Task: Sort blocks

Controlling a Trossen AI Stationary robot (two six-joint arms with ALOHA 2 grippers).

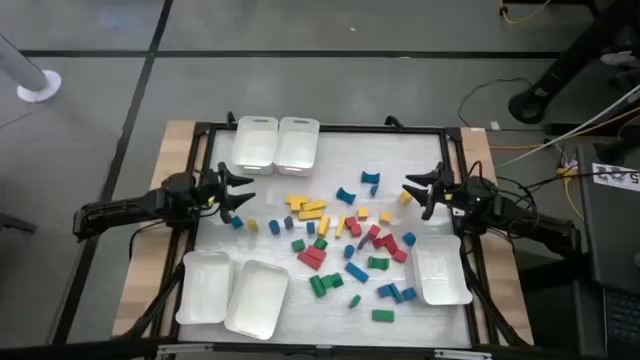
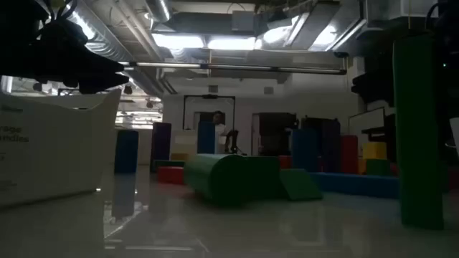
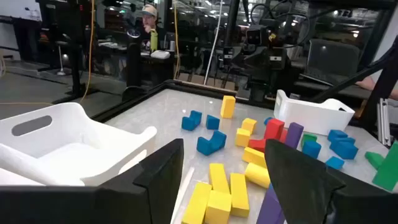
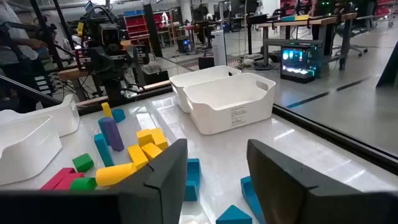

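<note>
Blocks: small solid-coloured toy blocks (image 1: 345,240), matt cubes, bars and arches, lie scattered mid-table between my claws.
Trays: smooth white plastic rectangular trays (image 1: 275,143), rounded rims, ring the heap.
Long axes: the yellow bars (image 3: 219,186) run roughly away from my left wrist camera; smaller pieces I can't judge.
Left claw (image 1: 243,190): part open, empty, at the table's left edge.
Right claw (image 1: 408,189): parted, empty, at the right edge.
</note>
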